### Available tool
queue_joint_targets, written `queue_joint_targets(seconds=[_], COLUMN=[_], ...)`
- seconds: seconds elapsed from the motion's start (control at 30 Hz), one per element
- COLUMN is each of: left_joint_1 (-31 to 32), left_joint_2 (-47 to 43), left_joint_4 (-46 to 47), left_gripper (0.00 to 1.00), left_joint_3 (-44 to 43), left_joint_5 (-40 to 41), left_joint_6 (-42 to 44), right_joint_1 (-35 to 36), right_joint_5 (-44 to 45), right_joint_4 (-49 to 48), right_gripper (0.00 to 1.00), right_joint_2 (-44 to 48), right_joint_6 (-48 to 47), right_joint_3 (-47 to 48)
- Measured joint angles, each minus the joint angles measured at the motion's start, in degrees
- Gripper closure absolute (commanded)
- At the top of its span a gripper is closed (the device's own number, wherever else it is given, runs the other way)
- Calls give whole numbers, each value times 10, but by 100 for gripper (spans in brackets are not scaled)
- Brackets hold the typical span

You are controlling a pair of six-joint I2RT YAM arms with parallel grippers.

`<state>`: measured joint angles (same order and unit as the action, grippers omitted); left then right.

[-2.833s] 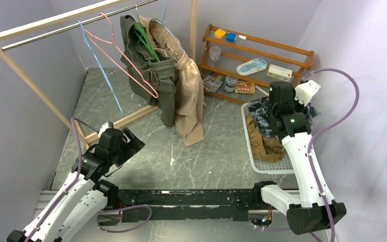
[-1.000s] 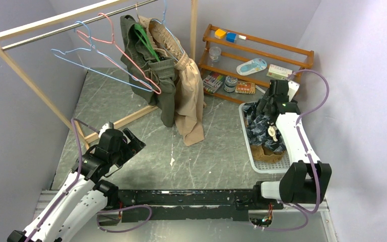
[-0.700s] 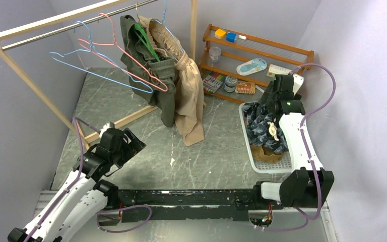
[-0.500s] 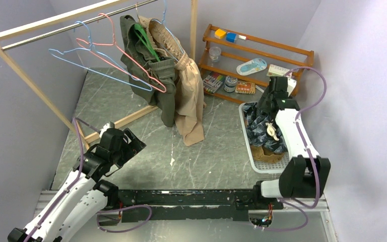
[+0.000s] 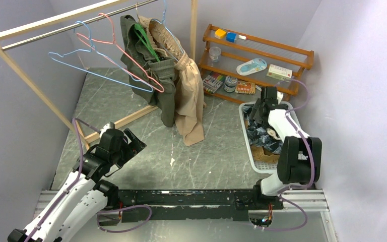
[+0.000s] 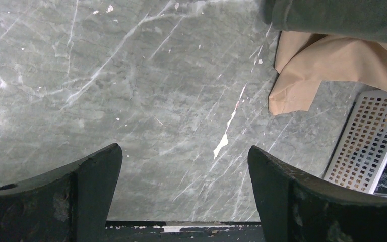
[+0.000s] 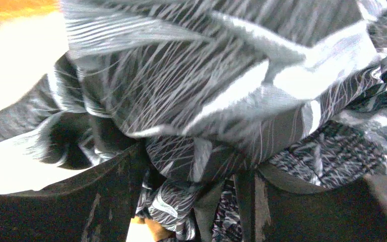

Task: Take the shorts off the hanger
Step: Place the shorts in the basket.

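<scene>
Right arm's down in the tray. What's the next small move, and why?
Probably close the right claw on the navy shorts. The navy shorts lie in the tray, cloth bunched between its fingers, so it may grip them. The olive shorts and beige shorts hang on the rail.

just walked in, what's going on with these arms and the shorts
The robot is picking shorts out of a tray, apparently to hang them on a rack. The right pincer is down in the navy patterned shorts in the white tray, cloth bunched between its fingers; whether it grips them is unclear. Brown shorts lie in the tray too. Olive shorts and beige shorts hang on the rack beside two bare hangers. The left pincer hovers open over the table, holding nothing.
</scene>
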<state>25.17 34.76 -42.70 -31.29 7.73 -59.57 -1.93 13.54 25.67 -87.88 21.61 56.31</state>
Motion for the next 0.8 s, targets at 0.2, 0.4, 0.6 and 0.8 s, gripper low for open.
queue_joint_targets(seconds=[0.2,0.4,0.6,0.8], left_joint_1=[0,0,0,0], left_joint_2=[3,9,-3,-5], left_joint_4=[0,1,27,63], left_gripper=[1,1,0,0], left_joint_3=[0,-2,-14,-42], left_joint_5=[0,3,22,86], left_joint_6=[3,22,76,145], right_joint_1=[1,0,9,113], right_joint_5=[-1,-44,-224,-337], right_joint_4=[45,46,-30,-49], right_gripper=[23,10,9,13], right_joint_2=[59,174,281,361], right_joint_6=[-12,-15,9,59], right_joint_3=[73,101,-2,-124])
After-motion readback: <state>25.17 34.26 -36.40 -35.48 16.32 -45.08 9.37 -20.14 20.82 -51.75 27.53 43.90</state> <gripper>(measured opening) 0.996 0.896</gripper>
